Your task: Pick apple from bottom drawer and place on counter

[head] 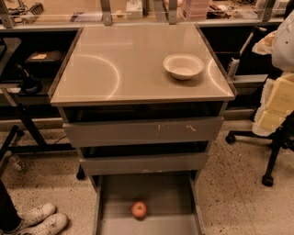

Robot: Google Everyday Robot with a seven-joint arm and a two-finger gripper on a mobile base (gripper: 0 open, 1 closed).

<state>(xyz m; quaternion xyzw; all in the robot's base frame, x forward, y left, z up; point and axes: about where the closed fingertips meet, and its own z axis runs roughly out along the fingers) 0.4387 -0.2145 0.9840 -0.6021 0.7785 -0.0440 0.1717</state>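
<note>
**Apple low in the open bottom drawer, bowl up on the counter**

Small red apple (139, 209) with a yellowish patch, resting on the flat grey floor of the bottom drawer (167, 195). Close to the front wall, roughly midway between the two thin side walls, touching neither. Alone in that drawer.

Bottom drawer pulled out farthest toward the camera. Above it, a middle drawer (144, 163) and a top drawer (142, 132), both shallower and grey, each partly open and stepped back in turn. Pale scuff marks on the top drawer's front.

Over all three, the counter (124, 69): beige-grey, glossy, thin metal edge, faint curved reflections. Toward its right side, a white bowl (183, 66), upright, well apart from the apple below.

Gripper at the right edge of the camera view; open, holding nothing.

Around the cabinet, a speckled floor (229, 188). At lower left, a pair of white sneakers (41, 219). At right, an office chair (277, 142) on castors. Along the back, a cluttered wooden bench (69, 10).
</note>
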